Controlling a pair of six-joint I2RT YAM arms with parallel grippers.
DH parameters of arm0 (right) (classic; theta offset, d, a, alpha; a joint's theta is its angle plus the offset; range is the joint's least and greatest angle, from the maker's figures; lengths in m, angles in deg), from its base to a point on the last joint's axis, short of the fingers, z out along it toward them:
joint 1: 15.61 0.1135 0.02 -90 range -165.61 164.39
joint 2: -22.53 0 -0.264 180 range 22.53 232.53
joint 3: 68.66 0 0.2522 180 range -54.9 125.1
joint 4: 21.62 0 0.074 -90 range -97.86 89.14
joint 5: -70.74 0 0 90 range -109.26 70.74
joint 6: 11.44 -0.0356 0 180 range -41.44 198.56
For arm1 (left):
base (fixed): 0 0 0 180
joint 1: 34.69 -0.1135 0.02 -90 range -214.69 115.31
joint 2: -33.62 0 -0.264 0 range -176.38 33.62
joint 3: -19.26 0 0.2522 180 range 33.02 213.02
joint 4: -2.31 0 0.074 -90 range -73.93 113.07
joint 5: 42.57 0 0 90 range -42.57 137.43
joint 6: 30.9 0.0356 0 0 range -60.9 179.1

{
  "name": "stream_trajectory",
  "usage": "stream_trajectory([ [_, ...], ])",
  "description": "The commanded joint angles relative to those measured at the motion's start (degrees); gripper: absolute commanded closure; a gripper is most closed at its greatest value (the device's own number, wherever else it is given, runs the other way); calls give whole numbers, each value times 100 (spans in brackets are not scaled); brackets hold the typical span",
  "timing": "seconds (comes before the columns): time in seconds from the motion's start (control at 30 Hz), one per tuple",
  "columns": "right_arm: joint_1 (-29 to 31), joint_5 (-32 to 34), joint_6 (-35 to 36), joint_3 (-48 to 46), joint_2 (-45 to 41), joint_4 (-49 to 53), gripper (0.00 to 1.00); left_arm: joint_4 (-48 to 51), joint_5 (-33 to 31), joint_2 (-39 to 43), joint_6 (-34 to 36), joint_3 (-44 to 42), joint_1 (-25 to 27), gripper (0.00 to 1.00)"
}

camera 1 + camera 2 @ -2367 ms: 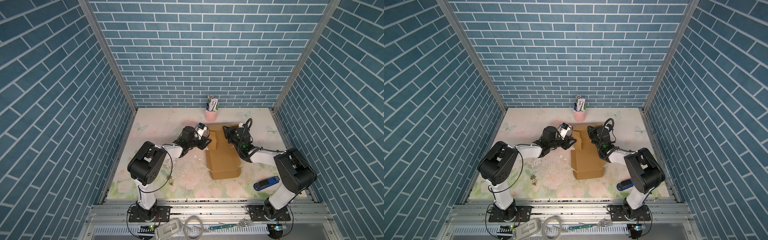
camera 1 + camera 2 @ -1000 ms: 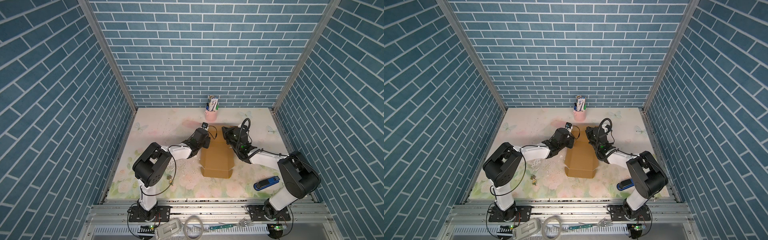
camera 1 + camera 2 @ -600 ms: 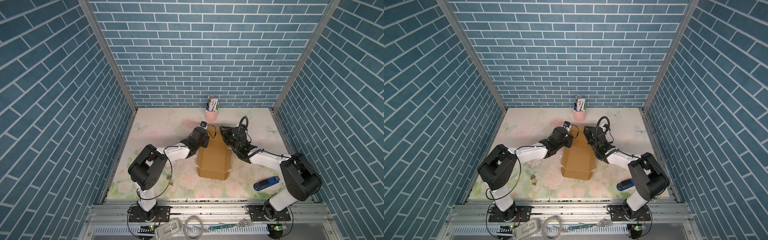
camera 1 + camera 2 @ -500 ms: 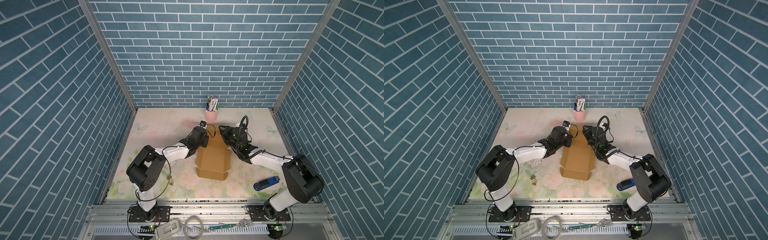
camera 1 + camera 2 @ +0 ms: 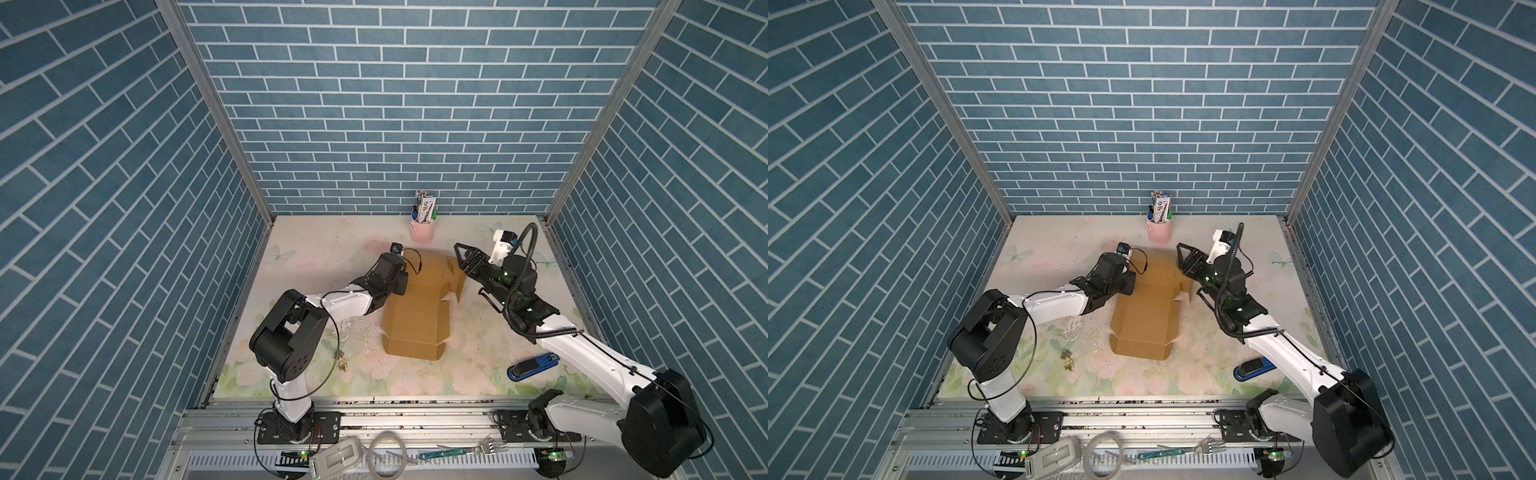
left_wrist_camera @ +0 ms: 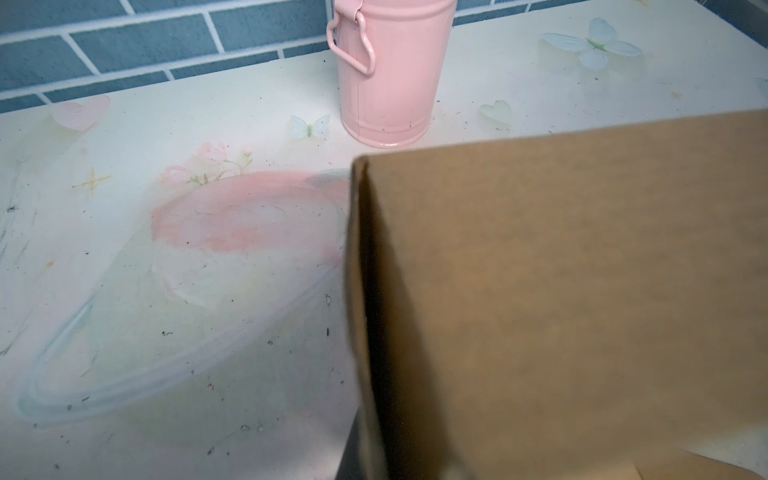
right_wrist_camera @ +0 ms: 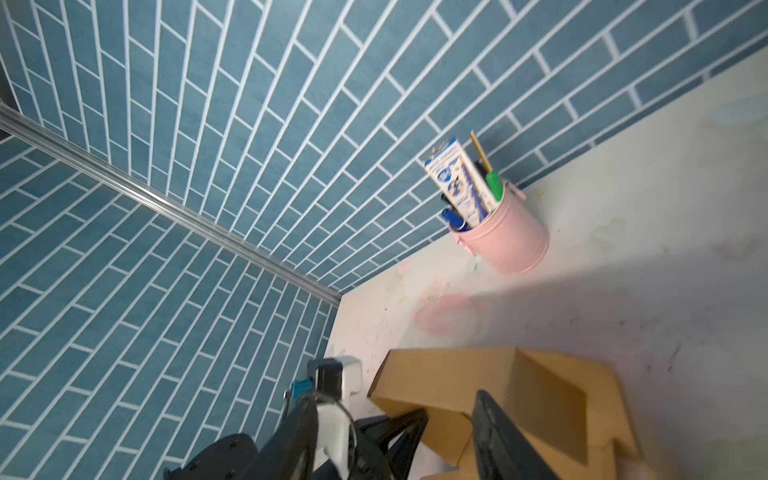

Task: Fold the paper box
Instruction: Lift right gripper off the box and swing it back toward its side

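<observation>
The paper box (image 5: 415,320) (image 5: 1144,320) lies mid-table as a half-folded brown cardboard sheet, with its near wall up and its far flaps raised. My left gripper (image 5: 400,285) (image 5: 1128,286) sits at the far left flap and is shut on that flap's edge. The flap (image 6: 561,291) fills much of the left wrist view and hides the fingers. My right gripper (image 5: 464,258) (image 5: 1185,257) (image 7: 395,401) hangs open well above and to the right of the far right flap (image 7: 457,374). Nothing is held between its fingers.
A pink cup of pens (image 5: 422,231) (image 5: 1158,231) (image 6: 390,70) (image 7: 505,237) stands at the back wall behind the box. A blue stapler (image 5: 534,367) (image 5: 1252,368) lies front right. A small figurine (image 5: 343,363) and white crumbs lie front left of the box.
My right gripper has opened, let go of the box and drawn back to the right and upward. The box has slid left with my left gripper, which has closed.
</observation>
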Motion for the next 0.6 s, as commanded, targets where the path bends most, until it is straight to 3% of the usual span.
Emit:
stream_trajectory([
  [0.0, -562, -663, 717, -254, 6, 410, 40, -119, -83, 191, -23, -111, -41, 97],
  [0.13, -899, -1150, 1269, -470, 221, 168, 36, -130, -57, 219, -27, -132, -69, 97],
  [0.3, -1122, -1164, 1648, -722, 712, -129, 30, -99, 12, 272, -34, -130, -122, 97],
  [0.57, -1398, -1804, 1732, -1135, 1928, -1776, 32, -151, 186, 340, -71, -174, -158, 97],
])
